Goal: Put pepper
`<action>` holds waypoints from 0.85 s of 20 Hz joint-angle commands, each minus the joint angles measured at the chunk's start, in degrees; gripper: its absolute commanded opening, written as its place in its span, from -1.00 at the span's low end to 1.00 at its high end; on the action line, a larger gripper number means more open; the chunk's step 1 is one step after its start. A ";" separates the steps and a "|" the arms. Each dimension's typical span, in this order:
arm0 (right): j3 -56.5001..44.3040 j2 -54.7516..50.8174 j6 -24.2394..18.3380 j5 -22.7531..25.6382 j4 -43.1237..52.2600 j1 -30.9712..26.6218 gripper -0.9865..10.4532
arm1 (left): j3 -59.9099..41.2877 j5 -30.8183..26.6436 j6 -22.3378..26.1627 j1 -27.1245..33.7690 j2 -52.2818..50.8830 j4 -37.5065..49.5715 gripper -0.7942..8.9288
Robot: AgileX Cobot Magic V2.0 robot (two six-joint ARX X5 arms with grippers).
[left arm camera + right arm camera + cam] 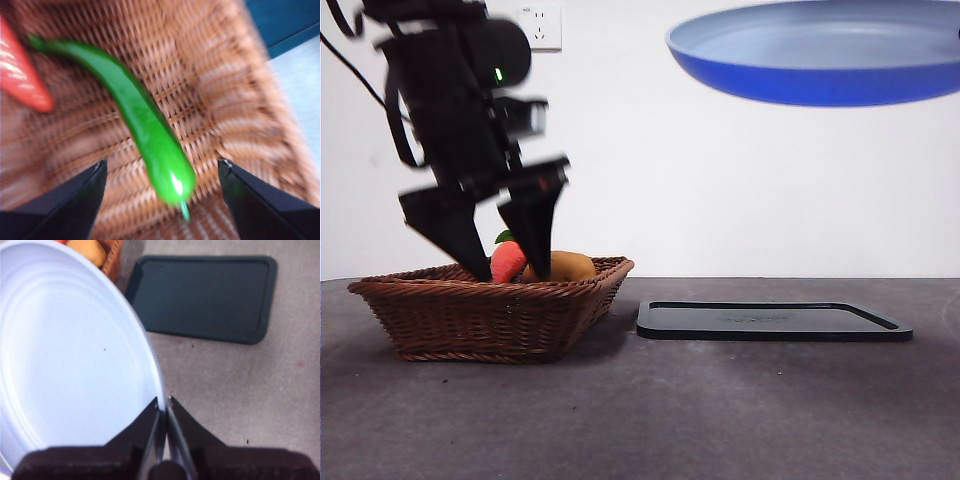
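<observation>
Pepper [145,125]: lying flat on the basket [470,315] floor, apart from the red vegetable [20,75] beside it, hidden behind the wicker wall in the front view. Left gripper [162,185] down inside the basket, jaws spread wide to either side of the pepper's thicker end, not yet touching it; blurred, so likely in motion. Probably lined up across the pepper so that closing would pinch it at the middle of its width. Right gripper [164,407] pinched shut on the rim of the plate [75,355], holding it high above the black tray [200,297], apparently ready to receive the pepper. Potato [565,266] at the basket's tray-side edge, clear of the jaws.
</observation>
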 commanded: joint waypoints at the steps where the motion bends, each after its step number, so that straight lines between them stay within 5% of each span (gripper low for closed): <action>1: 1.16 -0.37 1.33 -0.22 0.39 0.17 -0.82 | 1.05 -0.31 -1.07 -0.61 3.32 2.10 -0.04; 11: 1.16 -0.50 1.25 -0.20 -0.26 0.20 -0.82 | 1.05 -1.70 -2.56 -1.09 7.52 4.59 -0.07; 17: 1.16 -0.50 1.11 -0.15 -0.24 0.20 -0.82 | 1.05 -1.14 -2.58 -1.27 7.50 4.66 -0.49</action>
